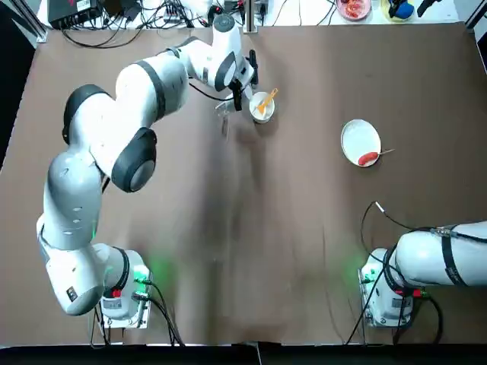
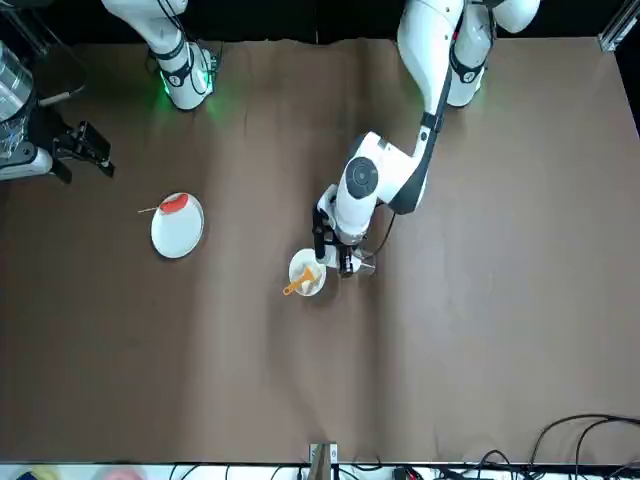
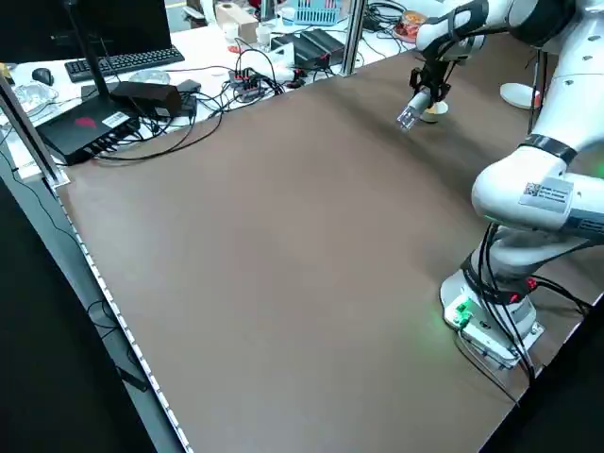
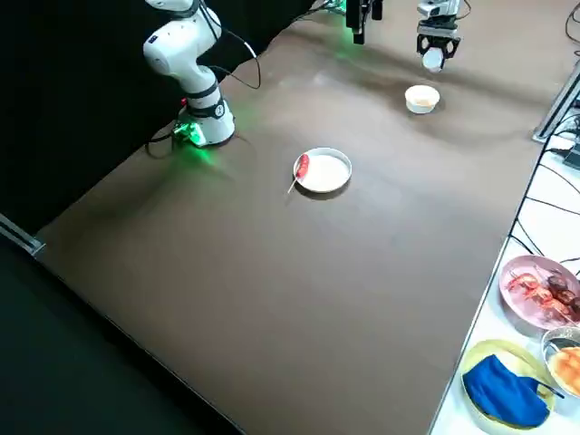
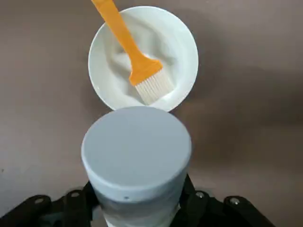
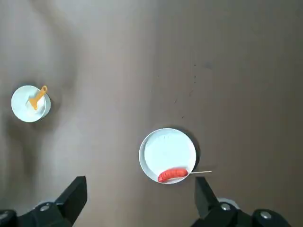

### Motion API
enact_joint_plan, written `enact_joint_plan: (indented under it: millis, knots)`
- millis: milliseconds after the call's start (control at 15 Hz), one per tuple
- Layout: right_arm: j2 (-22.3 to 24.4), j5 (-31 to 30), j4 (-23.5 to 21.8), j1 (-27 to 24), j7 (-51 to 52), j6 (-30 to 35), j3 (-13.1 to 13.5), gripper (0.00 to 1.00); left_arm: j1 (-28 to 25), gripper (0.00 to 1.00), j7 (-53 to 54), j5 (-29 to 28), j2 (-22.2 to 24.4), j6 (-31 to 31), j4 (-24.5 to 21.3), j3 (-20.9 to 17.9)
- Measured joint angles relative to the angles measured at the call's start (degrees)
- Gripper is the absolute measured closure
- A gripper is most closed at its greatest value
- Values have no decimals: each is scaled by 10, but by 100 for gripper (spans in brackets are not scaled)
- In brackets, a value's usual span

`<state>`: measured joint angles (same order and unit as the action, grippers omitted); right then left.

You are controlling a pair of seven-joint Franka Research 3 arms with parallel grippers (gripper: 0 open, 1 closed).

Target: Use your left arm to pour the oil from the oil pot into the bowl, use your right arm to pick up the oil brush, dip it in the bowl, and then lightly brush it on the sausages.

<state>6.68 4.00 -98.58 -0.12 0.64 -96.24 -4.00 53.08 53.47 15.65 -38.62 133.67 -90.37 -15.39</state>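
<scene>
Brown table [image 1: 304, 228]; left arm [image 1: 156, 91] reaches from the near left to the far half; right arm [image 1: 441, 255] sits high over by the table's right edge. Left gripper [image 1: 242, 90] is closed round the oil pot, just left of the bowl; right gripper [image 6: 141, 182] has fingers [image 6: 78, 189] wide apart, nothing between, idle off to the right, near the table's right edge.

White plate [image 1: 361, 137] is in the table's right half, nearer the robot than the bowl; small white bowl [image 2: 301, 262] is about midway across, toward the far edge; oil pot [image 5: 136, 146] is tipped well off upright, white cap [image 4: 433, 60] toward the bowl, clear end pointing away to the left; oil brush [image 5: 124, 35] rests in the bowl, bristles inside, handle over the rim toward the far right; red sausage [image 6: 173, 174] lies inside the plate's near-right rim, skewer [image 6: 201, 172] out past it to the right.

Key relation: bowl lies right beside the pot's cap end, on its right; left gripper is far nearer it than the right one. Step looks like pouring, early on; cannot tell if oil runs; next probably needs the cap end kept over the bowl's rim, steeper if flow is weak; risk is oil missing the rim or the pot knocking the brush.
</scene>
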Motion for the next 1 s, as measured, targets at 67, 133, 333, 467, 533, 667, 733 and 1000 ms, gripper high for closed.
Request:
enact_joint_plan:
  millis: [67, 133, 333, 467, 533, 667, 733, 1000]
  knots:
    - [0, 0, 0, 0, 0, 0, 0, 0, 2, 35, 0, -1, -6, 0, 5, 0]
    - [0, 0, 0, 0, 0, 0, 0, 0, 4, 35, -1, -1, -10, 0, 8, 0]
    - [0, 0, 0, 0, 0, 0, 0, 0, 8, 35, -11, -2, -20, -2, 18, -1]
    - [0, 0, 0, 0, 0, 0, 0, 0, 9, 35, -12, -3, -22, -2, 18, -1]
    - [0, 0, 0, 0, 0, 0, 0, 0, 9, 35, -12, -6, -23, -2, 18, -1]
    - [0, 0, 0, 0, 0, 0, 0, 0, 9, 35, -13, -11, -23, -2, 18, -2]
    - [0, 0, 0, 0, 0, 0, 0, 0, 9, 35, -13, -11, -23, -2, 19, -2]
    - [0, 0, 0, 7, 0, 1, -1, 0, 8, 35, -13, -11, -23, -2, 22, -2]
